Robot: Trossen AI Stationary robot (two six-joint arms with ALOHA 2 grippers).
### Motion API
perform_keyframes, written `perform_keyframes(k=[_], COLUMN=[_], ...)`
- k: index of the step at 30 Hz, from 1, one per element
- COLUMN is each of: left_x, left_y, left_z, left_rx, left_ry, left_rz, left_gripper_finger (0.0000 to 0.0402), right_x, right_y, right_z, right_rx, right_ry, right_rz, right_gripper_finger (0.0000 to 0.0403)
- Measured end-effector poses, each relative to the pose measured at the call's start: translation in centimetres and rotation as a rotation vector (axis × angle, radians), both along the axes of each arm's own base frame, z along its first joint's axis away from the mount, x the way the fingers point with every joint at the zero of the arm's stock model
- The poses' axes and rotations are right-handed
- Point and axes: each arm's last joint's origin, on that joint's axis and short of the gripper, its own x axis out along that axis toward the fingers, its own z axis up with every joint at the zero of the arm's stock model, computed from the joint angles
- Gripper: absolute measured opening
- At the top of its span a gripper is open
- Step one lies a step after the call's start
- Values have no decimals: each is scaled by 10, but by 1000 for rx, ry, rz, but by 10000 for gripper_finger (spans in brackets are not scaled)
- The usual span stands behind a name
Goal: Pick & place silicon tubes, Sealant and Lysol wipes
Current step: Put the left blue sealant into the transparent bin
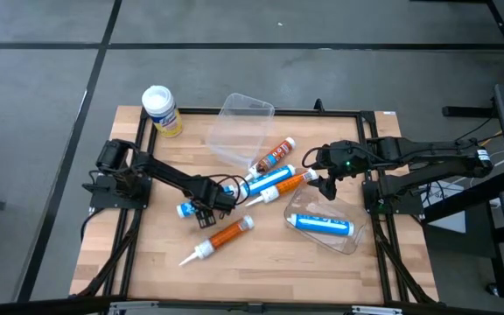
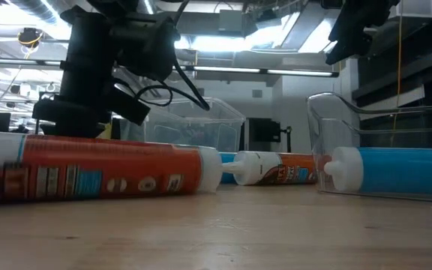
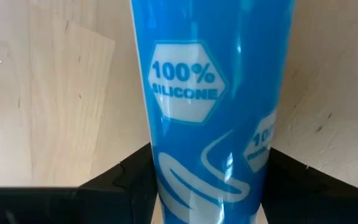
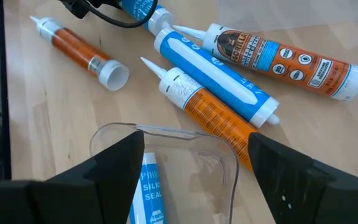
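Observation:
My left gripper point(image 1: 208, 198) is over the table's middle, shut on a blue silicone tube point(image 3: 210, 93) that also shows in the high view point(image 1: 189, 208). My right gripper point(image 1: 326, 181) is open and empty above a clear bin point(image 1: 350, 238), its fingers point(image 4: 114, 171) over the bin's rim point(image 4: 166, 132). Another blue tube point(image 1: 320, 225) lies in that bin. The yellow Lysol wipes canister point(image 1: 161, 110) stands upright on its base at the far left corner. A Gorilla tube point(image 1: 274, 156), a blue-white tube point(image 1: 269, 180) and an orange tube point(image 1: 294, 181) lie together mid-table. Another orange tube point(image 1: 221, 236) lies toward the near edge. My left gripper has the blue tube's body point(image 3: 166, 180) between its two fingers point(image 3: 126, 183), one on each long side. The fingers come from above and lie across the tube. Whether the tube rests on the table I cannot tell.
A second clear bin point(image 1: 239, 129) sits tilted at the far middle of the table. The near orange tube point(image 2: 88, 174) lies close in front of the low camera. Bare wood shows along the near edge and at the near left.

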Motion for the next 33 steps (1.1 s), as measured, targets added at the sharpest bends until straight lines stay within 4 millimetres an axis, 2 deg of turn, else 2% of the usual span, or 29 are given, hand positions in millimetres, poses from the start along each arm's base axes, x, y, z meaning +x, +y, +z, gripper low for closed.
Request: perform_keyframes(k=[4, 23, 33], left_x=[-3, -13, -20], left_y=[2, 6, 10], left_z=[10, 92, 123], left_rx=[39, 21, 48], left_ry=[-51, -539, -766], left_rz=[39, 135, 207], left_gripper_finger=[210, 210, 210], right_x=[0, 0, 1], right_y=[0, 0, 0], right_z=[0, 0, 1], right_rx=[0, 0, 10], right_ry=[0, -3, -18], right_rz=[0, 3, 10], right_gripper_finger=[289, 289, 289])
